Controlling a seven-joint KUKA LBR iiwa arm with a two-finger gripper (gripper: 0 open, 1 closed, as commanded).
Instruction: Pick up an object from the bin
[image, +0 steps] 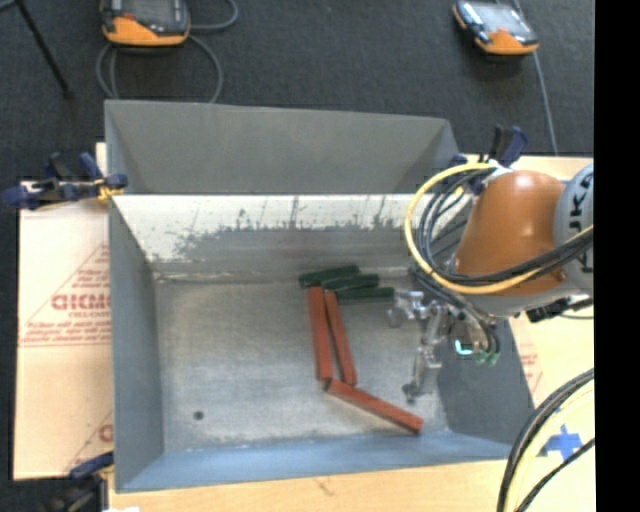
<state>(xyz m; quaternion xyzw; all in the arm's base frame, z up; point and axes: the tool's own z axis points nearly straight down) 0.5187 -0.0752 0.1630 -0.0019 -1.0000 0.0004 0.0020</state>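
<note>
Hovering at the right side of the bin, the gripper hangs close by the right end of a red stick lying slantwise near the front wall. Two more red sticks lie side by side to the left and three green sticks by the back wall. Whether it is open or closed I cannot tell. This looks like the approach step, with no grasp yet; next it must line up across the slanted stick's narrow width, go down to the floor and close without nudging the neighbours.
</note>
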